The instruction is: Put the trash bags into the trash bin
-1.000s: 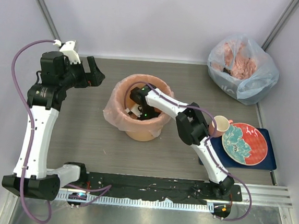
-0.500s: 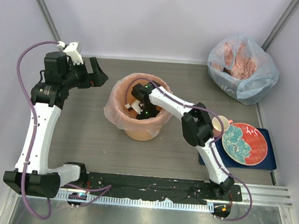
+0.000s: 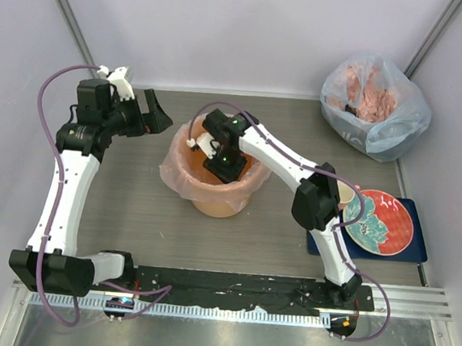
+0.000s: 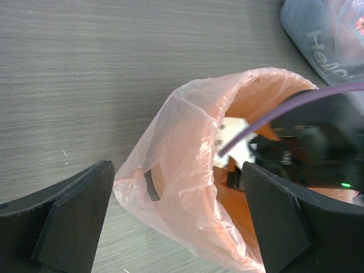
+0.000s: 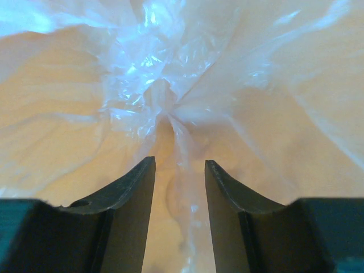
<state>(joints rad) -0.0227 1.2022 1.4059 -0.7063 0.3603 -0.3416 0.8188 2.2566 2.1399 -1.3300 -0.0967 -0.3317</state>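
The orange trash bin [image 3: 221, 206] stands mid-table, and the pale-pink trash bag [image 3: 177, 176] lines it and drapes over its rim. My right gripper [image 3: 226, 168] reaches down inside the bin. In the right wrist view its jaws [image 5: 179, 164] stand partly open, with a loose fold of the bag [image 5: 149, 85] running between them, not pinched. My left gripper [image 3: 152, 114] hovers wide open just left of the bin. In the left wrist view the bag's hanging skirt [image 4: 181, 149] lies between the left fingers [image 4: 79, 210], untouched. The bin's inner wall [image 4: 242, 213] shows orange.
A bluish-clear sack [image 3: 374, 105] stuffed with pink plastic sits at the back right. A patterned plate [image 3: 379, 222] rests on a blue mat [image 3: 415, 251] at the right, with a pink cup [image 3: 346, 193] half hidden behind my right arm. Walls close in on three sides.
My right arm has raised its wrist, drawing the gripper up from deeper in the bin, and its jaws have narrowed a little. My left gripper has drifted slightly right toward the bin, still open.
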